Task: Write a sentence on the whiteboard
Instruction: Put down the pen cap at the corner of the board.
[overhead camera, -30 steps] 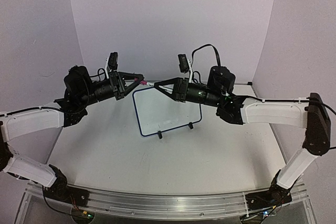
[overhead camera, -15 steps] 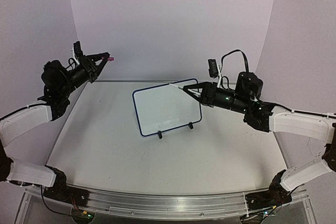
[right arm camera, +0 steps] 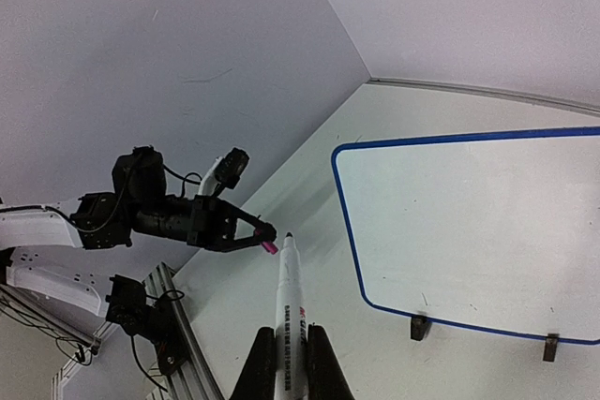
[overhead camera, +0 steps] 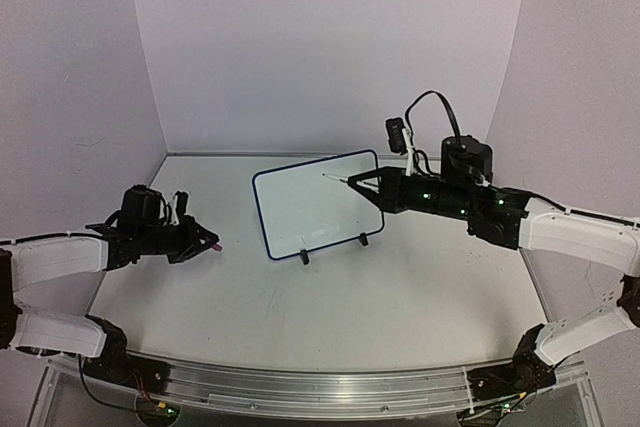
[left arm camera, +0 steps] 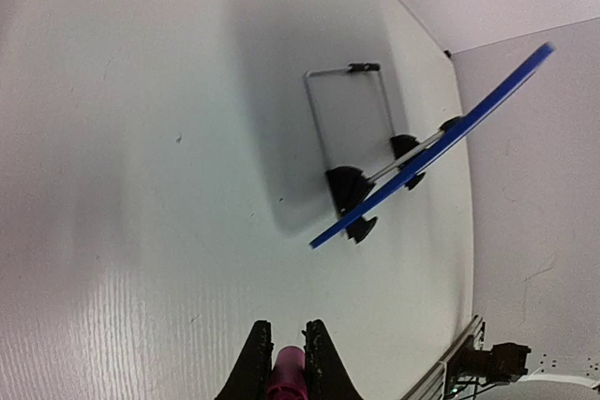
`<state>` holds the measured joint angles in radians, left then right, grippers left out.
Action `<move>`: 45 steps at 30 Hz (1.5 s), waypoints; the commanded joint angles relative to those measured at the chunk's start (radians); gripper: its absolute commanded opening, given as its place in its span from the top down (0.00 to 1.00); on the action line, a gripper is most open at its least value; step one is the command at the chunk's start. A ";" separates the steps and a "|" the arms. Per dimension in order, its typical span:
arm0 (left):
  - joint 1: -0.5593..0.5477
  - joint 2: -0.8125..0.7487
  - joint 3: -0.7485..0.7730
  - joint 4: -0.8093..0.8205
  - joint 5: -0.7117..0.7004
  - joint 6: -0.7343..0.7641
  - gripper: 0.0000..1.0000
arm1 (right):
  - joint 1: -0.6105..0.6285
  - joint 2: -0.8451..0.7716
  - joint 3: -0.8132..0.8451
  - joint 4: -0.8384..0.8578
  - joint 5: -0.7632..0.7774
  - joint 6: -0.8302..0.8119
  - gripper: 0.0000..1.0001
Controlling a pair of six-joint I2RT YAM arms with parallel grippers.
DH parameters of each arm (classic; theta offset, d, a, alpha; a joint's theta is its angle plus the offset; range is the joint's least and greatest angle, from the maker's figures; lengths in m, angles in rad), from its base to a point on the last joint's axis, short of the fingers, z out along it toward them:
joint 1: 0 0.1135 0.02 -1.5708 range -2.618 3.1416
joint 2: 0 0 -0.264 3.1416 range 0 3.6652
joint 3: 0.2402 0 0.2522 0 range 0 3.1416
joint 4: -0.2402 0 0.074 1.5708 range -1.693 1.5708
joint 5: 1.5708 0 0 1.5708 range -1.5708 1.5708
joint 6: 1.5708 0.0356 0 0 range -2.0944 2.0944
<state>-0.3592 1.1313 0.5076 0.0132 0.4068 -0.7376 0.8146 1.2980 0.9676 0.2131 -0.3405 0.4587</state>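
We've got the left pincer low over the counter, clamped tight on a little pink cap. The whiteboard stands propped on its two feet mid-counter, leaning back. Over on the right, the right pincer is squeezed around a white marker, tip up by the board's upper right part.

On my left wrist feed the small pink cylindrical cap runs off the bottom edge, and the blue-framed whiteboard shows edge-on, its face hidden. On the right wrist feed the white plastic marker loses its rear end and the whiteboard its right side. I can see that the board bears no writing.
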 commanded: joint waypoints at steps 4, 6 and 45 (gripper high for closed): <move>-0.115 0.075 0.011 -0.059 -0.141 0.003 0.97 | 0.037 0.061 0.061 0.008 0.051 -0.039 1.00; -0.126 0.100 0.007 -0.064 -0.156 0.004 0.93 | 0.042 0.067 0.062 0.006 0.055 -0.040 1.00; -0.107 0.003 0.153 -0.397 -0.238 0.087 0.16 | 0.080 0.011 0.019 0.013 0.103 -0.042 1.00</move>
<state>-0.4938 1.1805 0.5709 -0.3241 0.1570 -0.7174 0.8871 1.3575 0.9783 0.2031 -0.2470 0.4194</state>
